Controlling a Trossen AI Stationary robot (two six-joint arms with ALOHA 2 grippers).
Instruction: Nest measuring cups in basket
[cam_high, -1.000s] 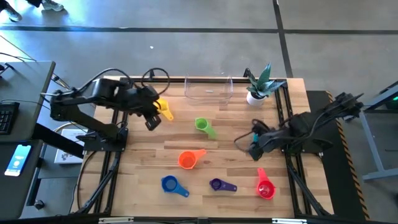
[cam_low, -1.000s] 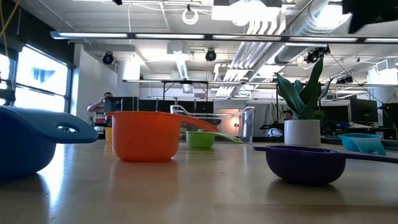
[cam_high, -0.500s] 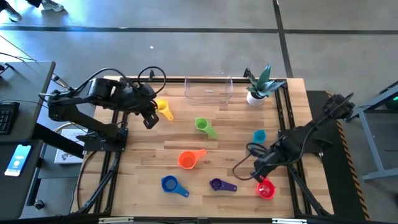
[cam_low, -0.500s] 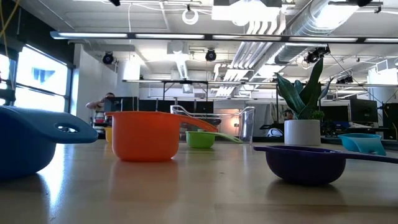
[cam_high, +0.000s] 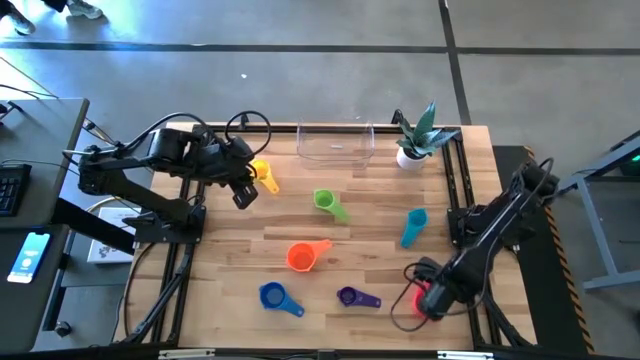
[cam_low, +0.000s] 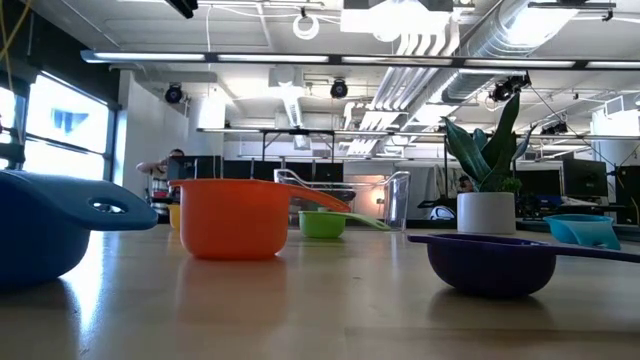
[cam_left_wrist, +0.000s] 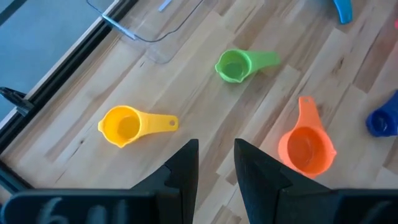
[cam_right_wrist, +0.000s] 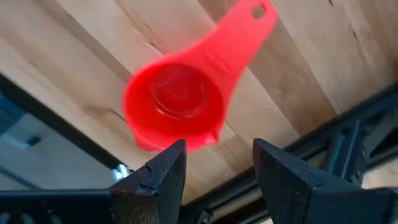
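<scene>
Several measuring cups stand open side up on the wooden table: yellow (cam_high: 262, 175), green (cam_high: 327, 203), orange (cam_high: 303, 256), blue (cam_high: 275, 297), purple (cam_high: 352, 297), light blue (cam_high: 413, 226) and red (cam_high: 413, 297). The clear basket (cam_high: 336, 143) stands at the far edge. My right gripper (cam_right_wrist: 217, 168) hangs open just above the red cup (cam_right_wrist: 180, 102), pointing down, at the near right (cam_high: 430, 300). My left gripper (cam_high: 243, 190) is open in the air beside the yellow cup (cam_left_wrist: 124, 124), with nothing between its fingers (cam_left_wrist: 216, 168).
A small white pot with a green plant (cam_high: 415, 140) stands right of the basket at the far edge. The red cup sits close to the table's near right corner, with the dark table frame (cam_right_wrist: 348, 143) beside it. Bare wood lies between the cups mid-table.
My right gripper has swung from beside the light blue cup toward the table's near edge and down, tipping to point straight down over the red cup. The light blue cup, hidden under the arm before, now shows. No cup has moved.
</scene>
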